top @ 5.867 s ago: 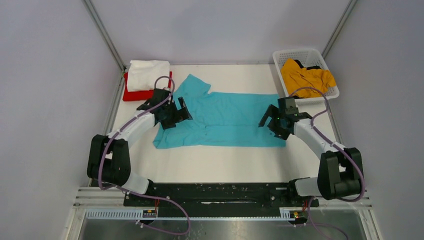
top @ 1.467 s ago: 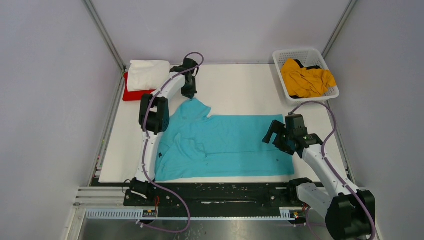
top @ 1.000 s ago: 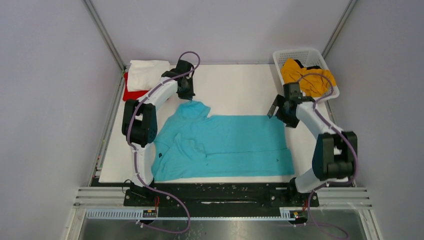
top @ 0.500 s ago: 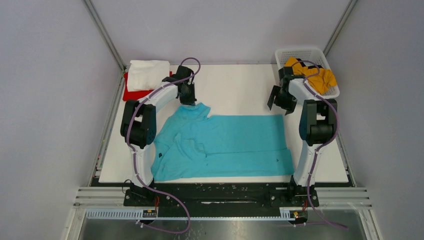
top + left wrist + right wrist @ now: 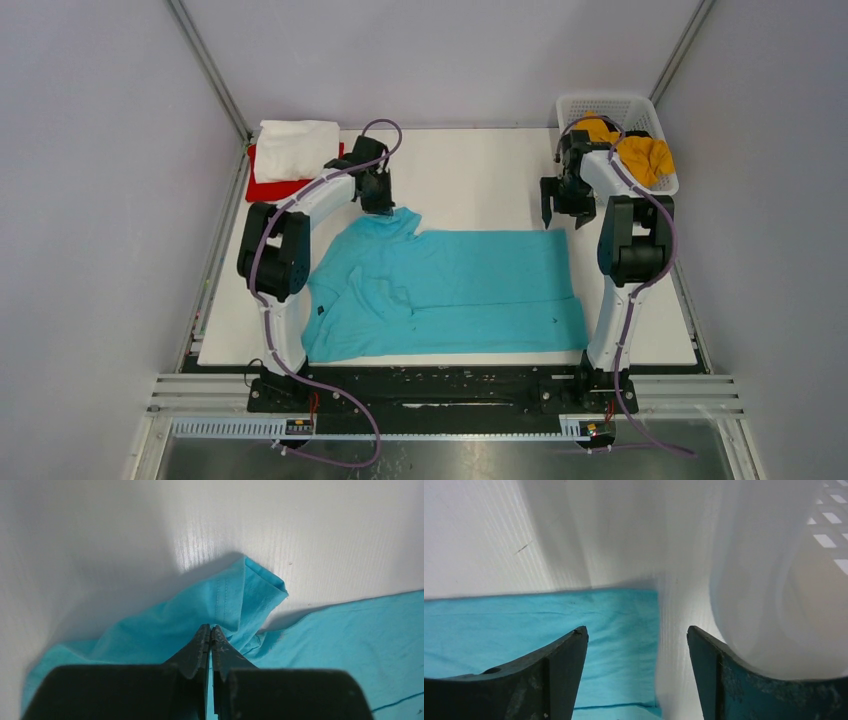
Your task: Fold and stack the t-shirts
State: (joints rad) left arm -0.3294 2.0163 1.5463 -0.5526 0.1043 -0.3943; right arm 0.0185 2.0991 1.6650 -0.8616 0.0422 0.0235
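Right, turquoise shirt [image 5: 445, 290]: spread flat and sideways over the near half of the tabletop [image 5: 470, 165], smooth on the right, creased and bunched at its left end, with one sleeve [image 5: 245, 592] drawn up into a small peak at the far-left corner.
Other shirts: white shirt [image 5: 296, 148] folded on top of the red shirt [image 5: 268, 188] at the far-left corner; mustard yellow shirt [image 5: 645, 155] heaped in the basket [image 5: 610, 103] at the far right.
Left jaws: clenched, tips pressed together, pinching a fold of that peaked sleeve, and the cloth tents up to them.
Right jaws: spread wide and holding nothing, pointing down over the turquoise shirt's far-right corner; in the wrist view the corner lies between the two of them.
Left arm [image 5: 300, 205]: stretched far out from its base, elbow raised over the shirt's left end, wrist tipped down at the sleeve.
Right arm [image 5: 628, 250]: standing tall along the shirt's right edge, wrist bent down just beside the basket.
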